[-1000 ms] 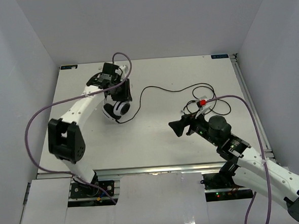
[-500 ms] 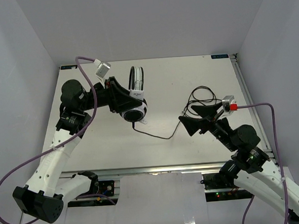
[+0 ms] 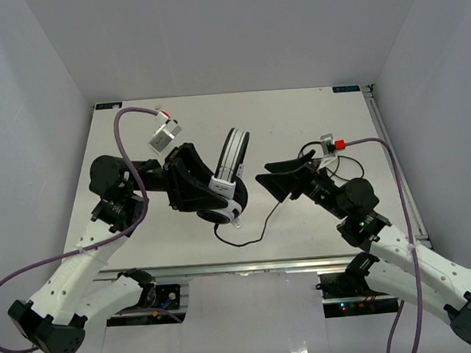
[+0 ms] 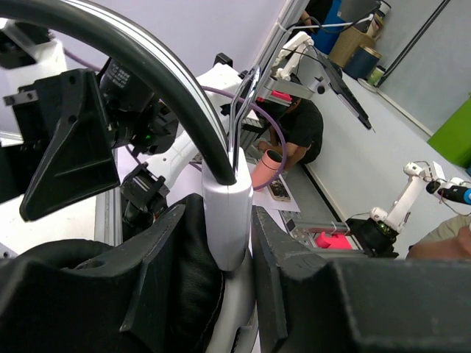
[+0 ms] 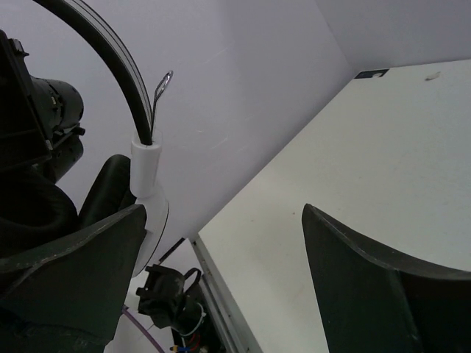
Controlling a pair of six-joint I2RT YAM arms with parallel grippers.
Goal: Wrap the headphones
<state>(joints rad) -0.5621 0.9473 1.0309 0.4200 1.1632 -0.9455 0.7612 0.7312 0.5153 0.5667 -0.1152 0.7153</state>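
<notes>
Headphones [image 3: 229,170] held up off the worktop [image 3: 296,117], left of centre, by the left end effector [image 3: 207,196], whose fingers [image 4: 288,268] are clamped on the white slider [image 4: 227,213] just above the lower ear cup [image 3: 222,212], with the black ear pad [image 4: 184,283] pressed against one finger. Headband [image 3: 235,148] stands higher, its striped edge toward the top camera. Thin black headband [image 4: 147,62] arches up and away from the slider. Thin dark cord [image 3: 259,236] drops from the lower ear cup, loops on the worktop below the headphones, then runs up toward the right arm, with more of it bunched on the worktop beside that arm; can't tell if the cord touches the right end effector [image 3: 274,180]. Right end effector jaws are wide apart with nothing between them, aimed at the headphones from the right, near but not touching. In the right wrist view its dark fingers [image 5: 73,257] frame the slider and headband at the left and bare worktop ahead. Purple cable [image 3: 120,143] loops over the left arm
</notes>
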